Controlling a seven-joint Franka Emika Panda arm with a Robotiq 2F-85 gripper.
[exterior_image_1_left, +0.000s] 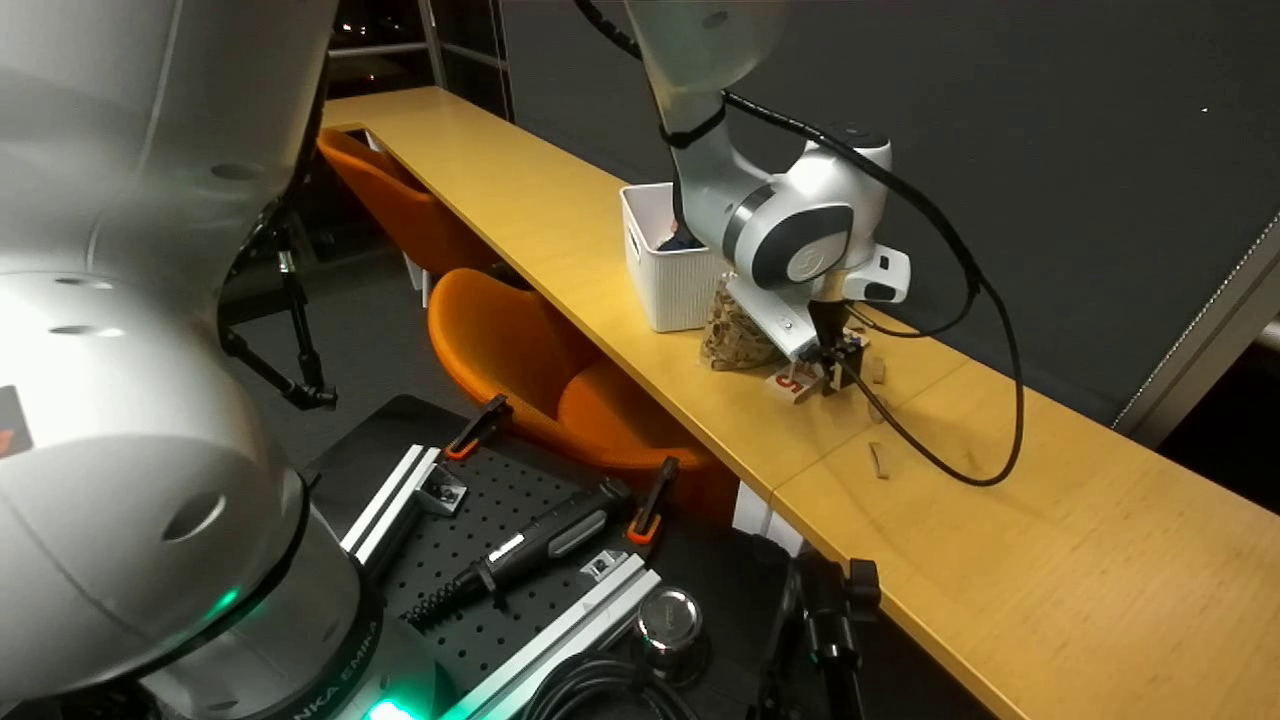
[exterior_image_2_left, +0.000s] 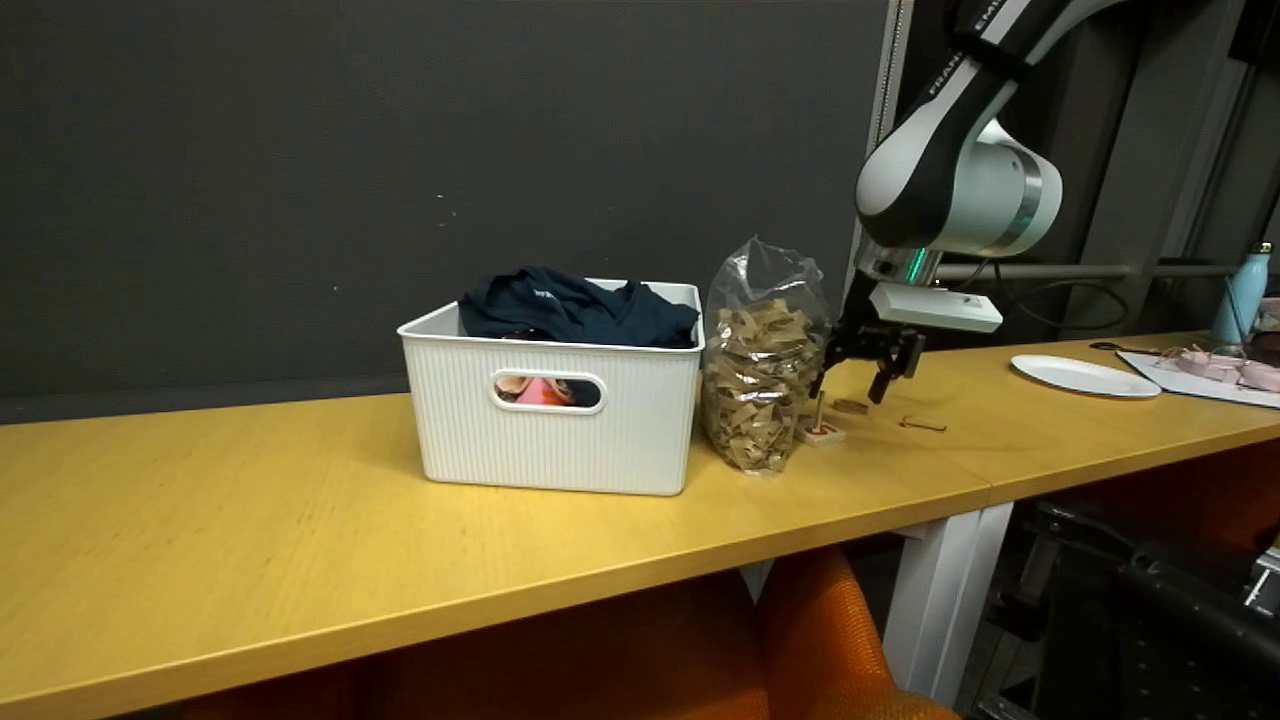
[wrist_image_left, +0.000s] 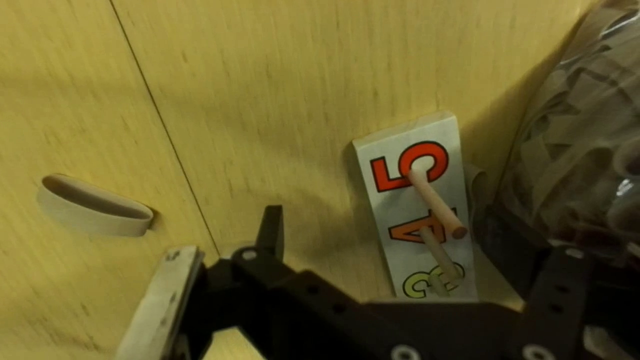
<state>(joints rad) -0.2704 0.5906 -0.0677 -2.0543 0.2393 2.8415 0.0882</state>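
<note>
End effector (exterior_image_2_left: 847, 388) was wide open w/ nothing gripped, low over desk (exterior_image_2_left: 250, 520) & right by the number board (wrist_image_left: 405, 205). In wrist view its fingers (wrist_image_left: 271, 230) showed on either side of the board, 1 twd the clear bag (exterior_image_2_left: 762, 370), 1 twd the desk seam (wrist_image_left: 165, 130); couldn't tell if either touched it. Board lay flat on desk, nos. 5 (red), 4 (orange) & 3 (yellow) showing, rest hidden behind end effector. Pegs (wrist_image_left: 434, 200) rose from it, 1 by each of those nos.; the 1 at the 3 was mostly blocked.

Bag full of tan bands (exterior_image_2_left: 755, 410) stood upright just beside board; contact unclear. Bit of tan band (wrist_image_left: 475, 182) poked out btwn board & bag, partly hidden. Loose loop (wrist_image_left: 95, 207) lay on opp. side of board from bag, beyond desk seam. Another loop (exterior_image_2_left: 850, 406) lay nr board, behind it in an exterior view.

White basket (exterior_image_2_left: 550, 450) stood past bag from board, w/ dark blue cloth (exterior_image_2_left: 585, 310) heaped in it. White plate (exterior_image_2_left: 1085, 376) lay well apart from board, opp. dir. from basket; blue bottle (exterior_image_2_left: 1243, 295) stood farther out, same dir. Orange chair (exterior_image_1_left: 560, 380) stood at desk edge, lower than board, in both exterior views.
</note>
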